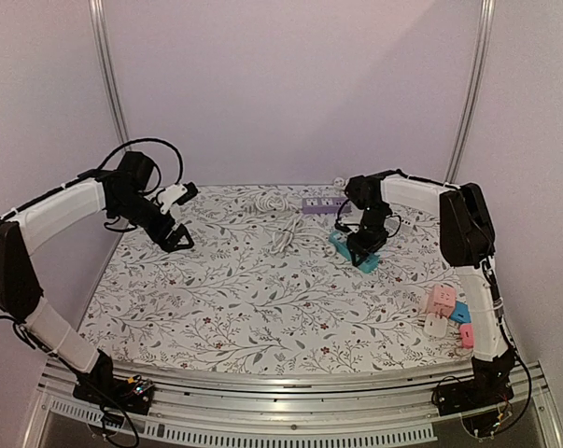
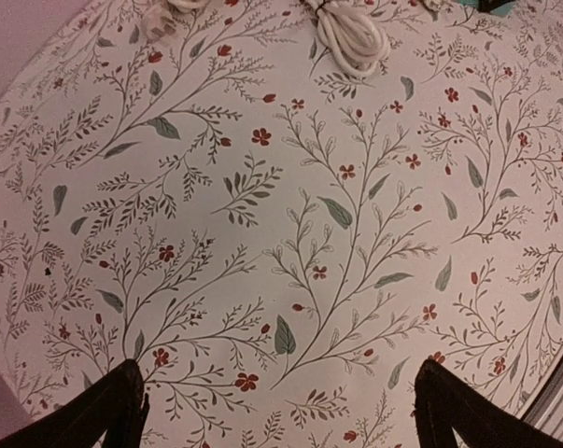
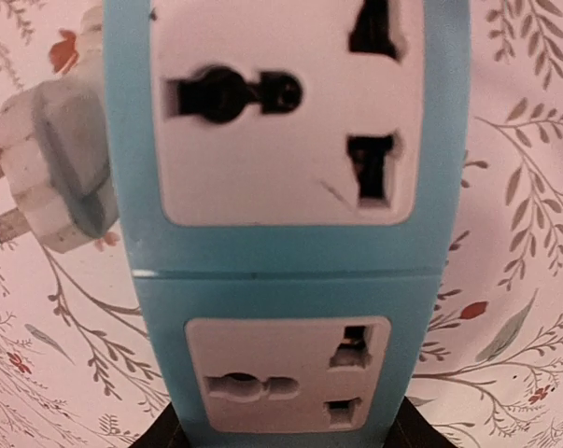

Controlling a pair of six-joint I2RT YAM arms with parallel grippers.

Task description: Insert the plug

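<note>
- The right fingers point(image 3: 174, 437) are sitting on either side of the near end of the blue power strip point(image 3: 281, 252). They are narrower than fully wide, but I cannot tell whether they are already pressing on it.
- The left fingers point(image 2: 113, 415) are standing wide with nothing between them, hanging over bare counter point(image 1: 244, 299) well apart from the strip.
- The plug point(image 3: 52, 163) is lying on the counter just beside the strip's far left edge. It is in nobody's grip, and its prongs are pointing away from the sockets.
- Risk: if one finger is meeting the strip before the other, the strip is likely to skid or twist on the patterned cloth and shove the plug aside.
- Risk: with the prongs facing outward, whoever takes the plug is going to need to turn it. A shallow pinch on its rounded body could let it slip or tilt.
- Risk: prongs arriving tilted or offset could be jamming on the socket face and pushing the strip away if it is not being held firmly.
- Risk: the coiled white cables point(image 1: 281, 235) nearby could be snagging an arm.
- Count: two arms; two power strips, the blue one and a purple strip point(image 1: 320, 203) behind it; two socket faces showing in the right wrist view; one plug; two cable coils; a cluster of small coloured blocks point(image 1: 440, 301), seemingly four.
</note>
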